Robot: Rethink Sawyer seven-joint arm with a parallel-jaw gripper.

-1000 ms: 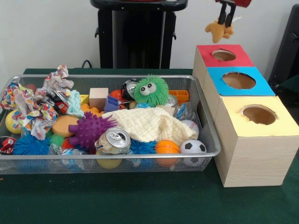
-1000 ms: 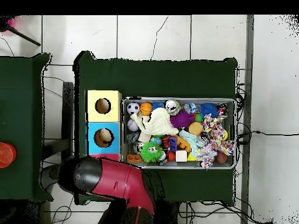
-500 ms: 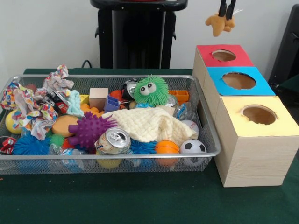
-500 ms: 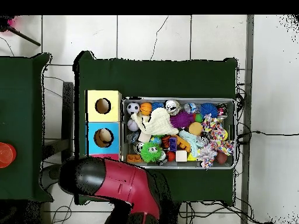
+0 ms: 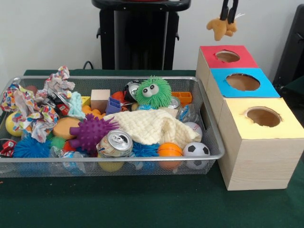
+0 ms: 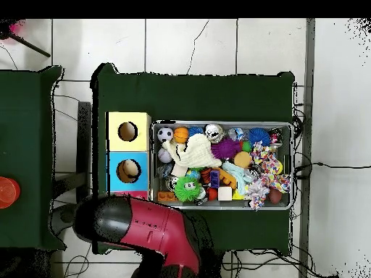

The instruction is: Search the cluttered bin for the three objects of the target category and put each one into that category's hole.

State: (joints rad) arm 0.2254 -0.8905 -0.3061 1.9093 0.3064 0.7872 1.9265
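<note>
At the top of the front view, a small tan plush toy (image 5: 219, 28) is held up in the air, pinched between the two black fingers (image 5: 222, 9) of the gripper (image 5: 228, 20); the fingers are clenched on its upper part and the toy hangs below them. The toy is seen above and slightly to the left of the red-topped wooden box with a round hole (image 5: 228, 56), well clear of its top. In front of that box, a blue-topped wooden box with a round hole (image 5: 243, 82) is set, and nearest the camera a yellow-topped wooden box with a round hole (image 5: 263, 117); the three are lined up touching one another on the green tabletop (image 5: 142, 204).

Just beside the boxes, a silver wire-mesh bin (image 5: 118, 159) is filled with clutter. A green furry toy with big eyes (image 5: 153, 92) is perched near the back, a cream knitted cloth (image 5: 154, 127) is spread across the middle, and a purple spiky ball (image 5: 90, 132) is lodged beside a dented silver drink can (image 5: 115, 143). A small orange basketball (image 5: 169, 149) and a miniature soccer ball (image 5: 195, 149) are pressed against the front wall.

In the overhead view, the red and black arm (image 6: 141, 228) is seen covering the red-topped box.
</note>
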